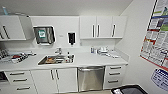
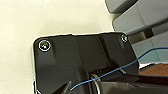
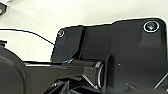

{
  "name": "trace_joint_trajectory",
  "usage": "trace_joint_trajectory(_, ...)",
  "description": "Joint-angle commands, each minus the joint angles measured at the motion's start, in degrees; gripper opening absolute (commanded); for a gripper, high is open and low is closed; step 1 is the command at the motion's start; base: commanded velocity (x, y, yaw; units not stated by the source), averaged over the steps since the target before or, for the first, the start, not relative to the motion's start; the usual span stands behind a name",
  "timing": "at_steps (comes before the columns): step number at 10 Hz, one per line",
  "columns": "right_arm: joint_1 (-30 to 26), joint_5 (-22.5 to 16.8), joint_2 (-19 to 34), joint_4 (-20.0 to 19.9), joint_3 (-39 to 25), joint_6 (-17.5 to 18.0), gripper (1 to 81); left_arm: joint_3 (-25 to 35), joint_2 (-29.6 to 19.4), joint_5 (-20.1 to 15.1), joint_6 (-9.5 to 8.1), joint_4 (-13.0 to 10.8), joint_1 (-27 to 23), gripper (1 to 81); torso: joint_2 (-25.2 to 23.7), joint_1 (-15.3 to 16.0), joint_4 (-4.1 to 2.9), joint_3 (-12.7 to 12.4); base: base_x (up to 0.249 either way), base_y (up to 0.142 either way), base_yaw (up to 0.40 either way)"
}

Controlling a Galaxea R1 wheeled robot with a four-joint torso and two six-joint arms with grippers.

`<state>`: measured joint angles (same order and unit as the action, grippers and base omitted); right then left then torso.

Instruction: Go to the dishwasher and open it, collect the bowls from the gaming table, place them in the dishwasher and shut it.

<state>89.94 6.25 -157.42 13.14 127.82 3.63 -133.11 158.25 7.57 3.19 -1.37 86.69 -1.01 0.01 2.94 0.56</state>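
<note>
Facing a kitchenette wall head-on: white counter [image 1: 85, 59] runs across the head view, white upper cabinets [image 1: 102, 27] above, sink [image 1: 55, 60] left of centre, poster [image 1: 156, 35] on the right wall. Dishwasher [image 1: 91, 78] sits under the counter, right of the sink, between white cabinet doors [image 1: 60, 80] and a drawer stack [image 1: 114, 77]; steel front shut, bar handle horizontal along its top edge. It lies straight ahead, slightly right of centre, so the right arm is probably nearer. Finger opening on both grippers: cannot tell, nothing seen held. Bowls and gaming table unseen; opening not started.
</note>
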Motion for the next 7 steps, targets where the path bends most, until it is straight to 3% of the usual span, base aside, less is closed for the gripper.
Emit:
trace_joint_trajectory(1,-2.8,-2.5,1.1,1.0,-1.4,-0.2,81.1,0.4,-1.1,-2.5,0.32,-0.5,-2.8,81.1,0.0,0.0,0.0,0.0,0.088,0.0,0.0)
trace_joint_trajectory(7,-2.5,-2.5,1.3,1.0,-1.4,-0.2,81.1,0.6,-1.1,-2.5,0.32,-0.6,-2.7,81.1,0.0,0.0,0.0,0.0,0.084,0.0,0.0)
